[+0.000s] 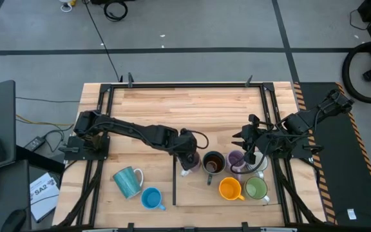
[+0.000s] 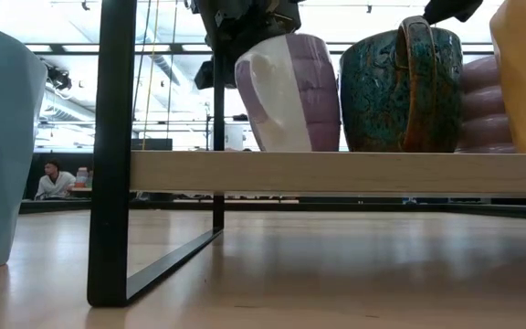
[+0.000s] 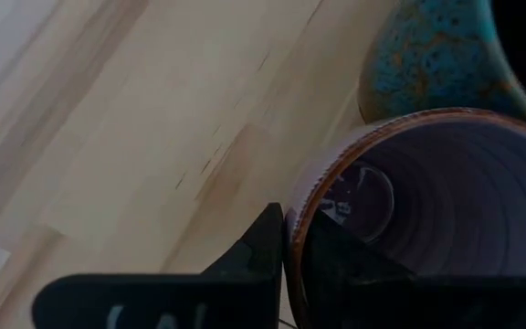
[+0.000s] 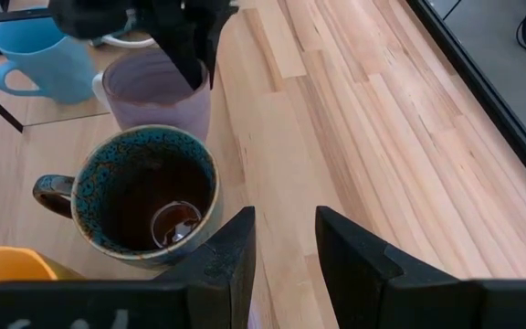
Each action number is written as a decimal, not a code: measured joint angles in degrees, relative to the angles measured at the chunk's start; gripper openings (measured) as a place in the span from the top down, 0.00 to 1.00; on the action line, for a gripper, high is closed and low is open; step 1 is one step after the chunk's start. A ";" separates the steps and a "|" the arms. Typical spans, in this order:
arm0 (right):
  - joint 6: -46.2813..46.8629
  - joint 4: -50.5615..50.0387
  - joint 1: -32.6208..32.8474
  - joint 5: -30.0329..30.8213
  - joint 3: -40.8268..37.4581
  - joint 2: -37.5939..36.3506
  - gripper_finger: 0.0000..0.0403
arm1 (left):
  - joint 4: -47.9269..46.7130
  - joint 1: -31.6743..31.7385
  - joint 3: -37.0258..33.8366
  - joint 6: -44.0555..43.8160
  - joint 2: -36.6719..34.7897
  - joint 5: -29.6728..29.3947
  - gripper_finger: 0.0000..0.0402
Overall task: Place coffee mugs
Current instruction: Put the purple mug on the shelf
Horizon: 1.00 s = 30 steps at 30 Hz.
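A purple mug (image 1: 187,167) stands at the left end of a raised wooden board (image 1: 195,193), with my left gripper (image 1: 187,156) shut on its rim. To its right stand a dark teal mug (image 1: 213,163) with a brown inside and a second purple mug (image 1: 236,159). An orange mug (image 1: 230,188) and a green mug (image 1: 256,188) stand nearer the front. My right gripper (image 4: 284,228) hovers open above the board's right part, holding nothing. A teal mug (image 1: 127,181) and a bright blue mug (image 1: 151,198) sit on the table to the left of the board. My left gripper pinches the purple mug's rim (image 3: 301,206). One finger (image 3: 265,245) is outside the wall and the other (image 3: 341,258) is inside the cup. The fingers come slanting down from the table's left. The mug is tilted to the left, its base (image 2: 286,146) at the board's top.
The board (image 2: 336,171) rests on a black metal frame (image 2: 112,183) a little above the table. Black rails (image 1: 102,129) run along both sides of the table. Bare wood lies at the far half of the table (image 1: 185,109).
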 joint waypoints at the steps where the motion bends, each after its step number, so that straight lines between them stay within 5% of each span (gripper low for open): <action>1: 0.00 0.02 -0.02 0.00 0.00 0.00 0.70 | 0.10 -0.02 0.08 0.27 0.19 0.14 0.92; 22: 0.00 0.00 -0.01 0.00 0.02 0.01 0.70 | 0.42 0.21 0.55 3.37 0.17 1.05 0.92; 30: 0.00 0.00 -0.02 0.00 0.02 0.01 0.70 | 0.60 0.22 0.60 3.21 0.17 1.14 0.82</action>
